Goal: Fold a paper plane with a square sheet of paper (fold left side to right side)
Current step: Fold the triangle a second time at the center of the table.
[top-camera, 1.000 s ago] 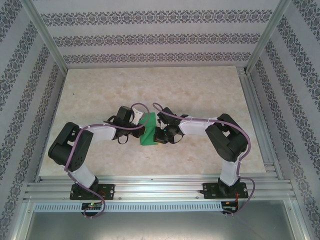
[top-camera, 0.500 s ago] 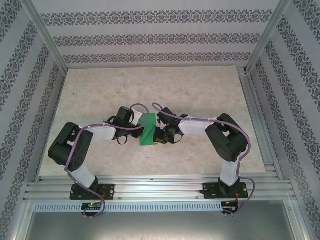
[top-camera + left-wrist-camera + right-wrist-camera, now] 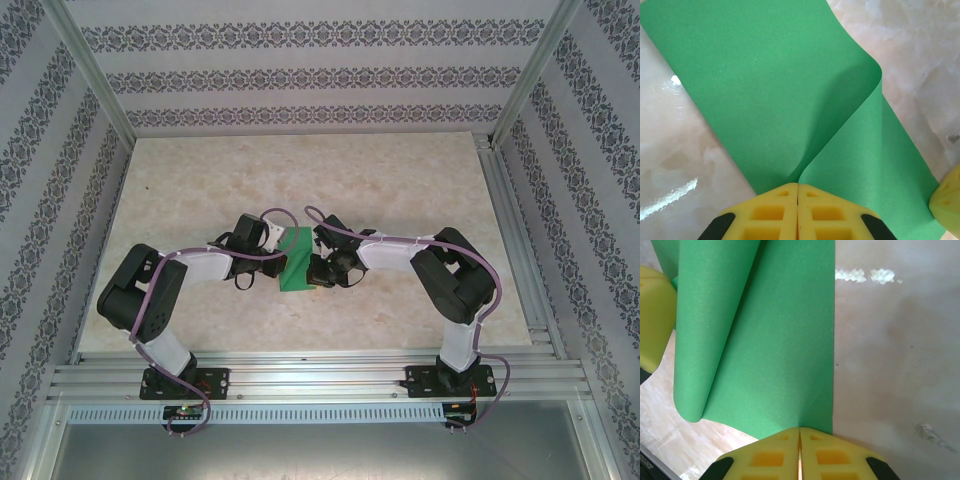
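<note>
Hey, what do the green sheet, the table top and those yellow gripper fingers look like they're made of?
The green sheet looks like thin matte paper: it bends in a soft curl and has a fine grainy face. The table top is marble-patterned and glossy, mirroring lights; stone or printed laminate, I cannot tell. The yellow fingers look like moulded matte plastic, with recessed pockets.

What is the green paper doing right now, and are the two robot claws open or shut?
green paper: bent over on itself in a soft, rounded curl, not pressed flat into a crease, and pinched at two edges.
left gripper: shut, fingers pressed together on the paper where its two layers meet.
right gripper: shut, pinching the paper's edge.
</note>
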